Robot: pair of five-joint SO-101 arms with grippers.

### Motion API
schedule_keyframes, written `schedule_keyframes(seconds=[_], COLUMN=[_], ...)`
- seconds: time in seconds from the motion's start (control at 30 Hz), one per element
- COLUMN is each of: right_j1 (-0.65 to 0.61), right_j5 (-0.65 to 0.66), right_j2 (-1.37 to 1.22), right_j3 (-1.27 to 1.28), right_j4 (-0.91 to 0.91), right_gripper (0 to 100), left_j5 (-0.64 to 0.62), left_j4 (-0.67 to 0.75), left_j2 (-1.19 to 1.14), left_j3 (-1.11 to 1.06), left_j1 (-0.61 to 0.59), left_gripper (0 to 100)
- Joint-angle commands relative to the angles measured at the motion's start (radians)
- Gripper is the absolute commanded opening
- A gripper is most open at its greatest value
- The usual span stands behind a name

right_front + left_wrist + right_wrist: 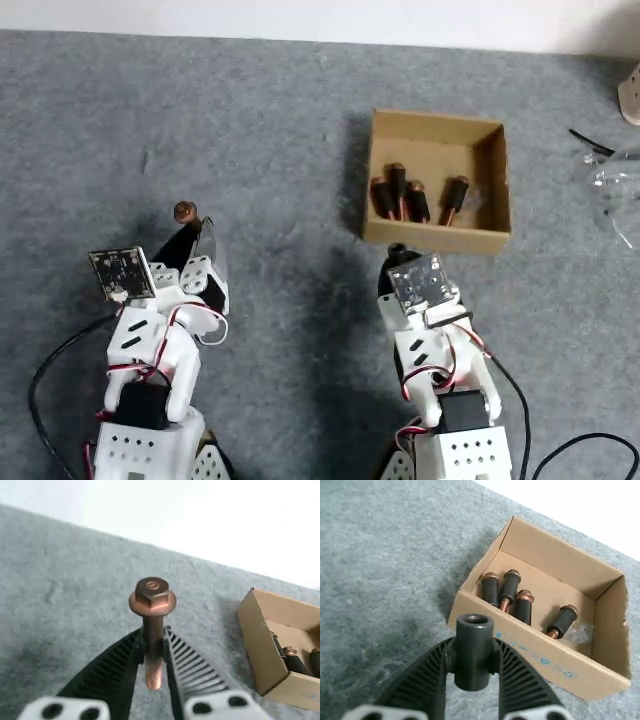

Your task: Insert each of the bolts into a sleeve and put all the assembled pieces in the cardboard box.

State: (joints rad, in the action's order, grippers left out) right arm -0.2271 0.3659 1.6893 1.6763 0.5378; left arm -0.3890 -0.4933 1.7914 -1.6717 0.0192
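In the cardboard box (436, 238) four assembled pieces (522, 607) are already laid. One pair is judged left to be joined and boxed: the sleeve (474, 630) is clamped in the right gripper (473, 652) just beside the box, and the bolt (152, 597) is pinched in the left gripper (153, 640), farther off.

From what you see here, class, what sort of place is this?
Probably a robotics lab bench: on a grey mat, the left gripper holds a bolt and the right gripper a sleeve, near a cardboard box of assembled pieces.
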Motion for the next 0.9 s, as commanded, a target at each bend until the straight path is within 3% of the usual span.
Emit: schedule_keyframes(seconds=[0.0, 0.17, 0.47, 0.7, 0.87], right_j1=[0.016, 0.013, 0.007, -0.297, -0.507], right_j5=[0.012, 0.008, 0.008, 0.008, 0.008], right_j2=[0.015, 0.015, 0.015, 0.015, 0.015], right_j3=[0.125, 0.125, 0.125, 0.125, 0.125], right_j4=[-0.045, -0.042, -0.059, -0.191, -0.380], right_gripper=[0.6, 0.6, 0.6, 0.6, 0.6], left_j5=[0.000, 0.000, 0.000, 0.000, 0.000], left_j4=[0.002, 0.002, 0.032, 0.041, 0.040], left_j2=[0.008, 0.008, 0.008, 0.008, 0.004], left_j3=[-0.025, -0.025, -0.025, -0.025, -0.025], left_j1=[-0.004, -0.107, -0.174, -0.165, -0.116], left_gripper=[1, 1, 1, 1, 1])
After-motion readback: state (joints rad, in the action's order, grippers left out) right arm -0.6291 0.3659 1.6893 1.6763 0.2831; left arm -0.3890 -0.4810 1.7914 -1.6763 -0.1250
